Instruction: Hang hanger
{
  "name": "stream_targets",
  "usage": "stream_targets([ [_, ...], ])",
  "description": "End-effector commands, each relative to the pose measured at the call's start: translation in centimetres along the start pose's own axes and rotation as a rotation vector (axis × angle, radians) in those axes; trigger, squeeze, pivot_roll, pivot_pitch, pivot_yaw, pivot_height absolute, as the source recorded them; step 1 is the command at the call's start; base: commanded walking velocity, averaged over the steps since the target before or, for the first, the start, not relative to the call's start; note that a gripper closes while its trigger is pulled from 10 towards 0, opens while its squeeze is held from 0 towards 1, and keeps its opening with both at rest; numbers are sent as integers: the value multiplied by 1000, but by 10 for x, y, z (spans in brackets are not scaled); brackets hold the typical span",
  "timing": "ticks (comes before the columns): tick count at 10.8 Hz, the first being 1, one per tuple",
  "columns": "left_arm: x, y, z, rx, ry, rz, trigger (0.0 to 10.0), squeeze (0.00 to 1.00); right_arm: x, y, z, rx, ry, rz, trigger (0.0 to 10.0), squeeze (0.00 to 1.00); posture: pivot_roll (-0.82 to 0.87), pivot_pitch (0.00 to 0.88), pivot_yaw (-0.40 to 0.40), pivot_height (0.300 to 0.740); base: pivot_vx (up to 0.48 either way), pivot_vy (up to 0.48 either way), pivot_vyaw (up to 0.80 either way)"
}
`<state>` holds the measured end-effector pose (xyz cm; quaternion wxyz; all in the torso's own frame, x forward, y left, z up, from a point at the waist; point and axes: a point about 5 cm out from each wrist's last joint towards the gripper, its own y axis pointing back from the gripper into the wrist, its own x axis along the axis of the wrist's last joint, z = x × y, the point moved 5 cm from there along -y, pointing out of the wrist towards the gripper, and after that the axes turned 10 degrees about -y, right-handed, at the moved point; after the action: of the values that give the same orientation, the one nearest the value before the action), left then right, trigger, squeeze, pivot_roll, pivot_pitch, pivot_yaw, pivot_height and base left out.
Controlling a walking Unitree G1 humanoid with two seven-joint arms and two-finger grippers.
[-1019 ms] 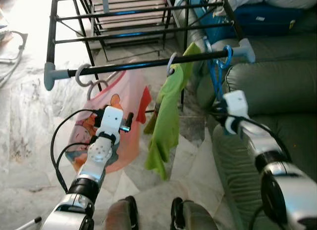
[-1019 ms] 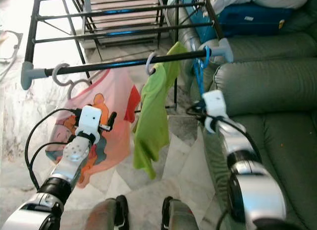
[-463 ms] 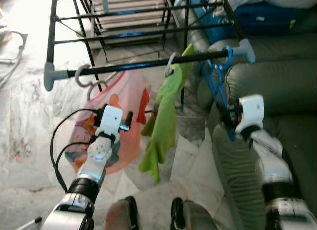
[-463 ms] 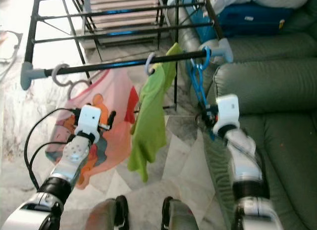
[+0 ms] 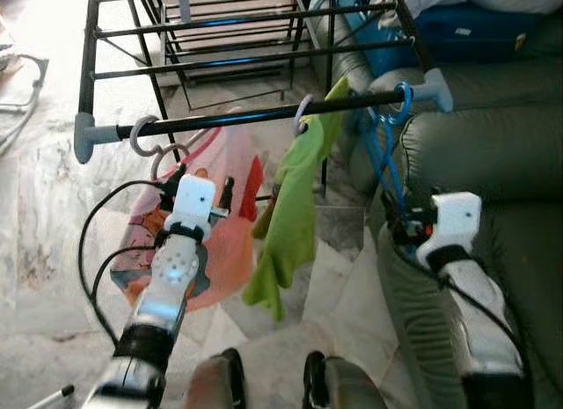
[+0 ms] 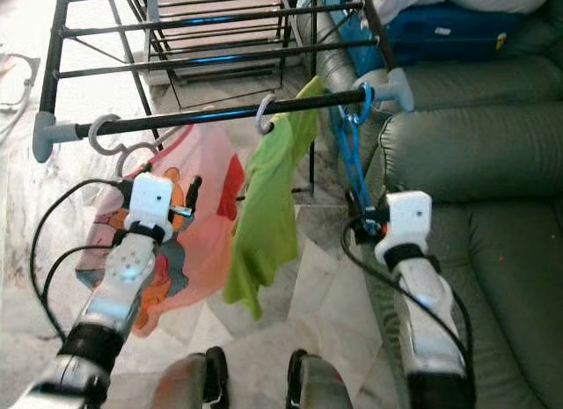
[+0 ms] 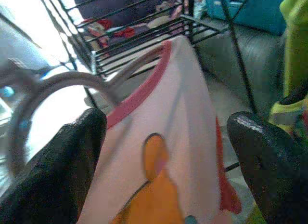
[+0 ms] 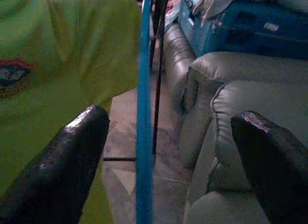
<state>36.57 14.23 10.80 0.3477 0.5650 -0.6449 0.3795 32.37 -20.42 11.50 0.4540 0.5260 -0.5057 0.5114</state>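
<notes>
No legible writing anywhere; just a small red and dark printed emblem on the green shirt, too blurred to read, and an orange cartoon figure on the pink shirt.

Right gripper raised in front of the grey sofa, silver forearm angled up from below, white wrist block just under the blue hanger. Fingers spread wide open, holding nothing; the hanger's blue bar standing upright between them, nearer one finger, touching neither as far as can be seen. Green shirt beyond that same finger, sofa cushions beyond the other.

Blue hanger hooked over the black rail of the drying rack, close to the rail's grey end cap, hanging down beside the sofa arm.

Left gripper lifted toward the pink shirt, arm reaching up and forward with a black cable looping alongside. Fingers wide apart, empty, the shirt's red-trimmed neck straight ahead between them and its grey hanger hook off to the left. Green shirt hanging from a pale hook mid-rail, between the pink shirt and the blue hanger.
</notes>
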Motion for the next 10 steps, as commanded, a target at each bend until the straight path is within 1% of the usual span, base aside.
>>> stream_targets([
  [1,-1,2,-4,23,-15,-9,10000,0,1,5,-2,-1,4,6,10000,1000,-89,153,-3,740,0,0,0],
  [2,3,4,-5,27,-17,-4,10000,0,-3,12,-4,-1,-15,-12,10000,1000,-89,153,-3,740,0,0,0],
  [3,4,4,-6,34,-15,-9,10000,0,-4,11,-4,-7,-21,-13,10000,1000,-94,156,-6,740,0,0,0],
  [4,6,4,-6,36,-16,-11,10000,0,-2,8,-7,-3,-22,-9,10000,1000,-94,156,-6,740,-431,0,0],
  [5,11,3,-7,41,-15,-5,10000,0,6,2,-11,0,-20,15,10000,1000,-92,164,-3,740,-442,0,0],
  [10,14,4,-7,42,-12,-11,10000,0,8,0,-12,-8,-19,16,10000,1000,-94,171,-3,740,-416,0,0],
])
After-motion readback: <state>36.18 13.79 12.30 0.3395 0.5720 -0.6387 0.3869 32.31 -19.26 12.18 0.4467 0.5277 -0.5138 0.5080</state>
